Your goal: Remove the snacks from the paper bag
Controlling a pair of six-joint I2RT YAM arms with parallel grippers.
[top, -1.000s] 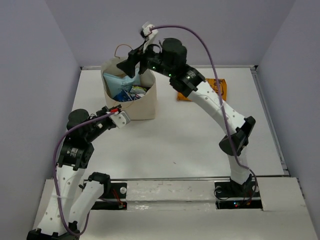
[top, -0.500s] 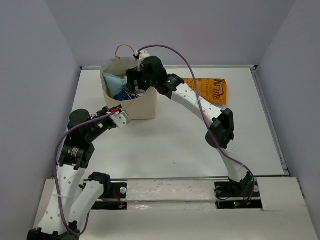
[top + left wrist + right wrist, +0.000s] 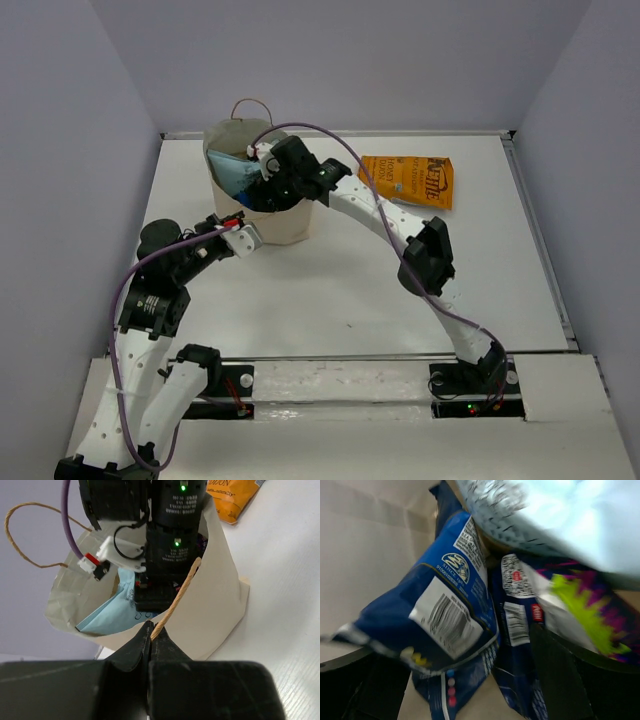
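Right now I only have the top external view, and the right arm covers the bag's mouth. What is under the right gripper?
Observer: The right wrist view shows the right gripper open inside the paper bag, with a barcoded dark blue packet between its fingers, not yet pinched.
Operator: Anything crowding it?
Observer: A purple packet with a lime-green burst sits right next to it.
Operator: Is the left arm steadying the bag?
Observer: The left wrist view shows the left gripper shut on the near brown handle.
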